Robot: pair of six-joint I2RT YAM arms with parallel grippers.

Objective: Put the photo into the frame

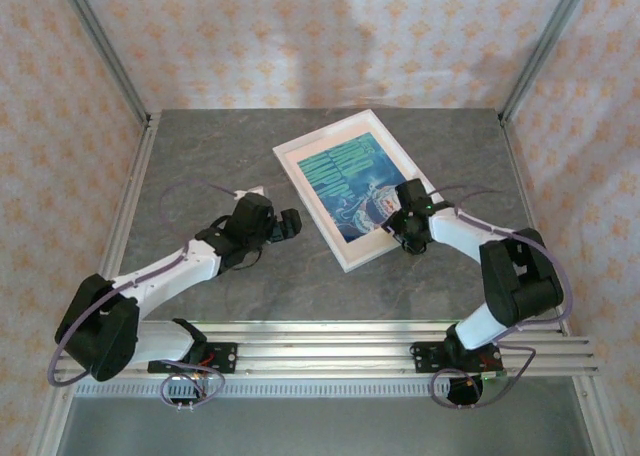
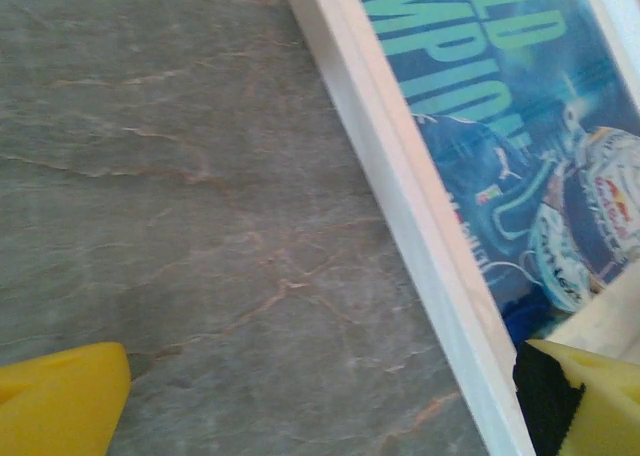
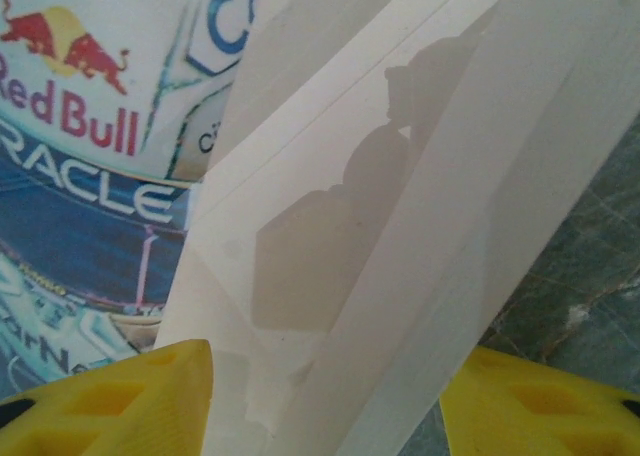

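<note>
The left gripper [image 1: 291,224] is standing with its jaws spread wide and gripping nothing. Its yellow fingertips [image 2: 60,401] are showing at either lower corner of its wrist view. Grey marbled table [image 1: 200,156] is lying under one tip, and the other tip is sitting over the inner side of the frame [image 1: 302,181]. The frame's white border is running diagonally between the two tips. Just beyond that border, ahead of the gripper, the photo [image 1: 352,181] is lying flat inside the frame, showing its teal ground, pale lettering and white helmet. This gripper is hanging clear of the border, not touching it.

The right gripper [image 1: 398,226] is sitting on the frame's near side, partway along it. Its two tips are standing apart with pale white strips filling the whole gap between them. These strips are blocking most of its wrist view and are carrying the gripper's own shadow. Part of the photo is lying beside one tip and table stone beside the other. I cannot tell whether these jaws are pressing on the white edge or only straddling it.

Behind both grippers, an aluminium rail [image 1: 330,346] is carrying the arm bases. Patterned walls [image 1: 300,36] are closing in the table beyond the frame.
</note>
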